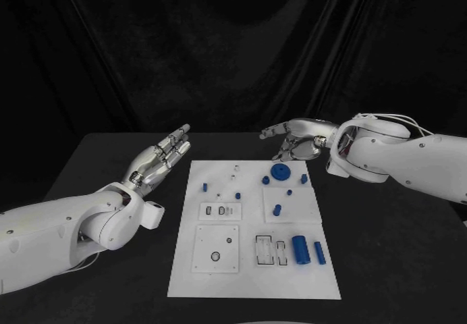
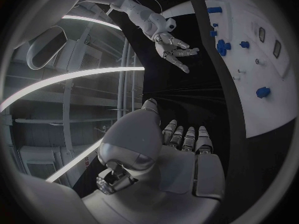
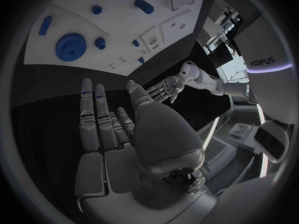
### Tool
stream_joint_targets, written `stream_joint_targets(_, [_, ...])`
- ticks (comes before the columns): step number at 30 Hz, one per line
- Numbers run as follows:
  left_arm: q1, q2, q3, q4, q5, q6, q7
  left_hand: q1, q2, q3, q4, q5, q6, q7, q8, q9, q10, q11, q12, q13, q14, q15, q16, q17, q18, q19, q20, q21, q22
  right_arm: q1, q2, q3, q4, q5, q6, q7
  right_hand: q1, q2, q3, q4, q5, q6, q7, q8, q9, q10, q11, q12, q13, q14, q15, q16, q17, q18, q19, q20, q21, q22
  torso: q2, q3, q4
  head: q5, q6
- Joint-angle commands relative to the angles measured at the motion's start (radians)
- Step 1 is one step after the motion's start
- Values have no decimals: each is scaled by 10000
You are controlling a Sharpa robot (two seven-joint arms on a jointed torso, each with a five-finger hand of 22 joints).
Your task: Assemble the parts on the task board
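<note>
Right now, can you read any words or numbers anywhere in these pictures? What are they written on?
"sharpa": on a curved white robot shell at the rim of the right wrist view, turned upside down.
No words or numbers can be read on the task board, the blue parts or either hand.

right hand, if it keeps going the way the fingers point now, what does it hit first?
Probably nothing. The right hand hovers open past the task board's far edge, fingers pointing toward the left hand across bare table. That hand seems nearer the robot, off line; depth unclear.
</note>
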Motion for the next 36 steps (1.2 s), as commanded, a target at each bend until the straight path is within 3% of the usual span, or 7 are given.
stream_joint_targets(1, [80, -133, 12, 250, -276, -331, 3073, 84, 0, 42, 23, 50, 28, -61, 25, -11, -4, -45, -65, -9, -5, 44, -36, -12, -36, 7, -39, -34, -12, 41, -32, 5, 155, -2598, 366, -779, -45, -159, 40, 2, -262, 374, -107, 80, 40, 740, -65, 127, 66, 774, -308, 249, 153, 196, 693, -293, 160, 55, 264, -52, 43, -27, -11])
stream_joint_targets(4, [159, -350, 12, 512, -282, -419, 3093, 90, -6, 39, 22, 62, 35, -70, 27, -10, -4, -48, -65, -9, -5, 44, -36, -12, -40, 7, -44, -34, -12, 65, -89, 5, 342, -3487, 427, -950, -128, -327, 40, 11, -566, 1593, -256, 256, 133, 1971, -132, 246, 136, 1858, -733, 486, 469, 189, 1675, -702, 382, 150, 375, -94, 107, -101, -7])
stream_joint_targets(10, [238, -650, 12, 911, -286, -438, 3014, 130, -17, 38, 17, 104, 36, -32, 27, -10, -4, 14, -65, -9, -5, 49, -36, -12, -68, 7, -70, -34, -12, 76, -218, 5, 684, -4399, 383, -1083, -449, -562, -82, 286, -1060, 1907, -530, 153, 133, 4240, -184, 565, 313, 3469, -1187, 1519, 1286, 179, 3120, -1161, 1135, 582, 506, -132, 149, -127, 16])
stream_joint_targets(16, [271, -837, 12, 1133, -286, -363, 2981, 172, -7, 49, 15, 140, 39, 19, 27, -10, -4, 81, -65, -9, -5, 66, -36, -12, -95, 7, -79, -34, -12, 73, -318, 5, 992, -5003, 215, -1110, -395, -733, 5, 405, -959, 2740, -239, 223, 193, 5021, -358, 597, 285, 4277, -1563, 3491, 2606, 130, 3962, -1565, 2443, 1554, 549, -132, 178, -176, 55])
stream_joint_targets(18, [276, -872, 11, 1173, -287, -363, 3017, 202, -6, 57, 12, 169, 82, 31, 35, -3, -4, 85, -65, -9, -5, 83, -36, -12, -109, 7, -76, -34, -12, 70, -353, 5, 1077, -5215, 108, -1105, -331, -789, 51, 381, -916, 2955, -334, 210, 194, 5309, -373, 616, 283, 4488, -1647, 4120, 2997, 150, 4066, -1673, 2981, 1979, 564, -129, 174, -179, 68])
stream_joint_targets(27, [284, -915, 11, 1209, -286, -245, 3028, 262, 3, 72, 16, 240, 89, 45, 34, -4, -4, 103, -65, -9, -5, 121, -36, -12, -135, 7, -62, -34, -12, 7, -446, 4, 1256, -5591, -157, -1090, -155, -876, 328, 314, -563, 3629, -267, 191, 210, 5867, -370, 382, 259, 4301, -1697, 5882, 4185, -71, 3477, -1713, 5992, 5180, 604, -112, 192, -169, 19])
stream_joint_targets(36, [285, -891, 11, 1157, -287, -142, 3080, 317, 13, 89, 12, 285, 155, 83, 44, 5, -4, 146, -65, -9, -5, 151, -36, -12, -150, 7, -43, -34, -12, -181, -280, 4, 944, -5632, -336, -996, 115, -909, 897, 84, -409, 3845, -109, 206, 212, 6061, -259, 271, 244, 4091, -1566, 6052, 4154, -87, 3114, -1632, 6605, 5881, 594, -124, 173, -207, 65])
